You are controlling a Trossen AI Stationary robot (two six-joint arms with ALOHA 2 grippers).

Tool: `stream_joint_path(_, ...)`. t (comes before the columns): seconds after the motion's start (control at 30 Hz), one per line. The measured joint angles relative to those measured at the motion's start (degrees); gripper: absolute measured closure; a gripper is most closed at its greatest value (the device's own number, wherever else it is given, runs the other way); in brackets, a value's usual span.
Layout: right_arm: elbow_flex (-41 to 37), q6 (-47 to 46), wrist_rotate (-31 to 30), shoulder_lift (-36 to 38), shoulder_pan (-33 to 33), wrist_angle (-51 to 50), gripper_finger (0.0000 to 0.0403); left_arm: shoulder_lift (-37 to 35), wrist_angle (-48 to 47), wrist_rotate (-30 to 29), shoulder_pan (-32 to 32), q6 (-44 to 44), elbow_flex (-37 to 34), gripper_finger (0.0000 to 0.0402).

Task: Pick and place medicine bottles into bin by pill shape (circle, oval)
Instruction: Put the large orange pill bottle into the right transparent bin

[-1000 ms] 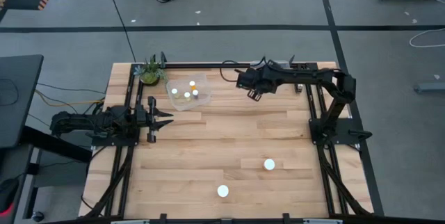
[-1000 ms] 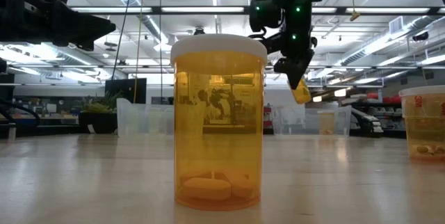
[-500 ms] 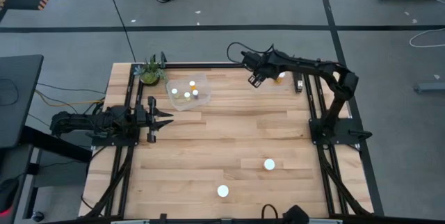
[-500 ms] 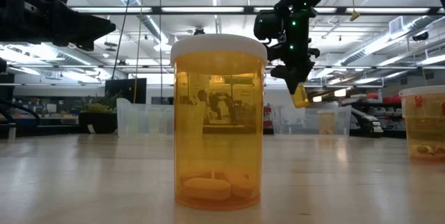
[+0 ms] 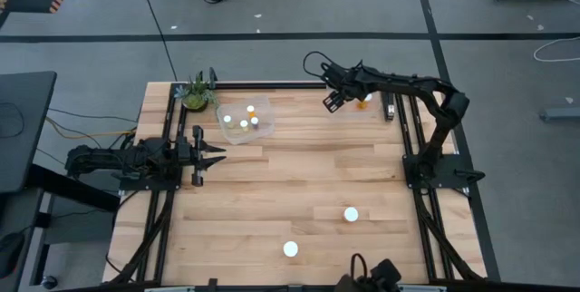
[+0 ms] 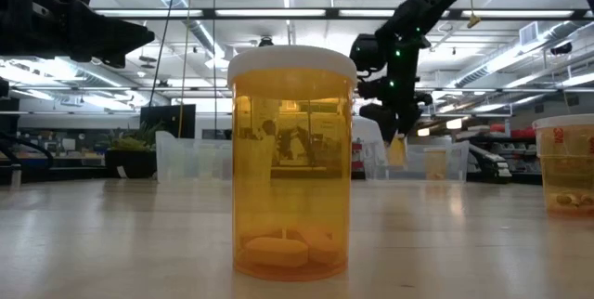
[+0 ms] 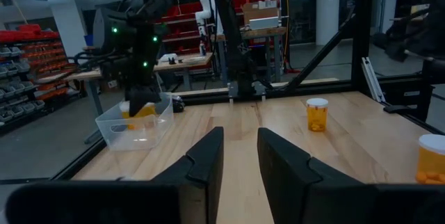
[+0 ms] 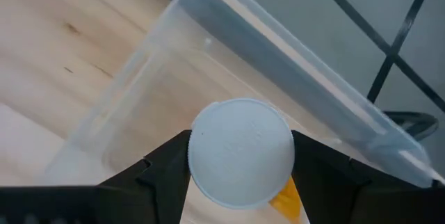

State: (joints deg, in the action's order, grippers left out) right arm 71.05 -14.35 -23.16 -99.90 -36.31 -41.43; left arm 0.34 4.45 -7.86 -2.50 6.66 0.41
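Gripping round white-capped orange bottle (image 8: 241, 154), right gripper (image 5: 335, 102) over clear bin (image 8: 292, 64)

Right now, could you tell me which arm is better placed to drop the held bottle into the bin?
Right: the right gripper already holds a bottle over the clear bin; the left gripper waits far away.

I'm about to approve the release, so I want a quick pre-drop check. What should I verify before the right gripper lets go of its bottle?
1. Grip: the right gripper is shut on the white-capped bottle. Ok.
2. Position: the bottle is over the clear bin at the table's far edge, with the bin showing directly beneath it in the right wrist view. Ok.
3. The pill shape matches this bin: cannot tell, because the pills are hidden.
4. Other arm: the left gripper waits open at the table's left side, well away. Ok.
5. The bin has room: cannot tell.
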Motion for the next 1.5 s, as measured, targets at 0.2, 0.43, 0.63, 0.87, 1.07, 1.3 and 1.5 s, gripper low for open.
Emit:
stream_joint_path(0.2,-4.2,0.0,3.7,0.0,-1.5,6.3,0.0170,0.0,0.0,0.0,0.0,0.0,0.0,0.0303)
stream_joint_path(0.43,-5.8,0.4,4.2,0.0,-1.8,9.8,0.0168,0.0,0.0,0.0,0.0,0.0,0.0,0.0307)
stream_joint_path(0.63,-5.8,0.9,4.2,0.0,-1.8,10.6,0.0148,0.0,0.0,0.0,0.0,0.0,0.0,0.0303)
stream_joint_path(0.87,-5.7,1.5,4.2,0.0,-1.8,10.5,0.0134,0.0,0.0,0.0,0.0,0.0,0.0,0.0310)
stream_joint_path(1.07,-4.3,1.9,4.2,0.0,-1.8,10.3,0.0130,0.0,0.0,0.0,0.0,0.0,0.0,0.0311)
stream_joint_path(1.3,-1.0,2.2,4.8,0.0,-0.9,6.0,0.0129,0.0,0.0,0.0,0.0,0.0,0.0,0.0307)
stream_joint_path(1.5,4.8,2.2,4.7,0.0,1.8,-1.2,0.0129,0.0,0.0,0.0,0.0,0.0,0.0,0.0314)
